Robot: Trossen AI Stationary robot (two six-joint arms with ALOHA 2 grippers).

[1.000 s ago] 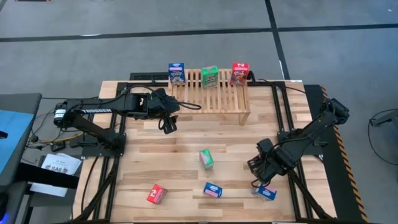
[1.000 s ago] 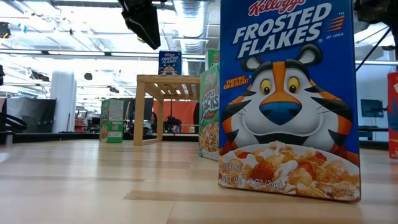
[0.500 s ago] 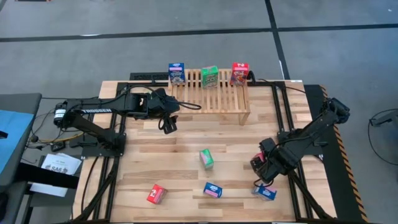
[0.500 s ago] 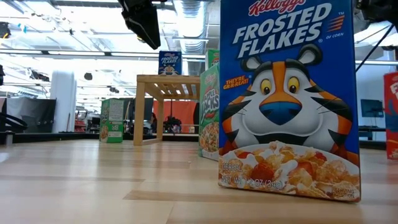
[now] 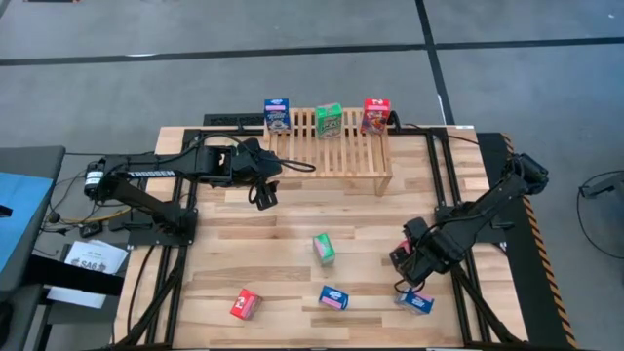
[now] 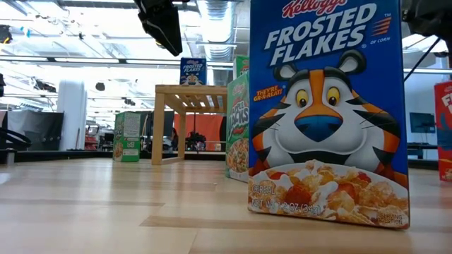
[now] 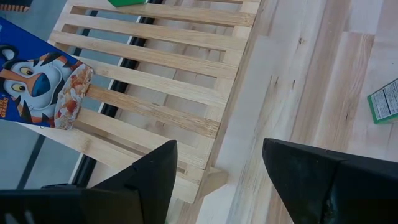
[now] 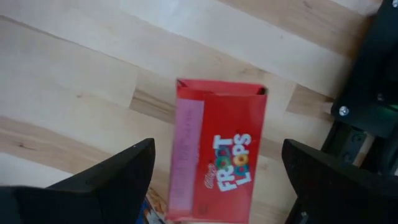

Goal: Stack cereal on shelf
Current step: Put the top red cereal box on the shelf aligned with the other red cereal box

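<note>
On the shelf (image 5: 331, 146) I count three boxes: one blue (image 5: 277, 114), one green (image 5: 329, 120), one red (image 5: 375, 114). My right gripper (image 8: 214, 186) gapes wide over a red Froot Loops box (image 8: 217, 149); my left gripper (image 7: 214, 168), also spread, hovers beside the shelf's corner

plank table (image 5: 234, 253): shelf (image 5: 336, 151) at far edge; green (image 5: 323, 248), red (image 5: 245, 304), two blue boxes (image 5: 333, 297) nearer.

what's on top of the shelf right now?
Three boxes stand along the far edge of the shelf: a blue box, a green box and a red box. The other slats are bare. Underneath stays hidden from above.
</note>
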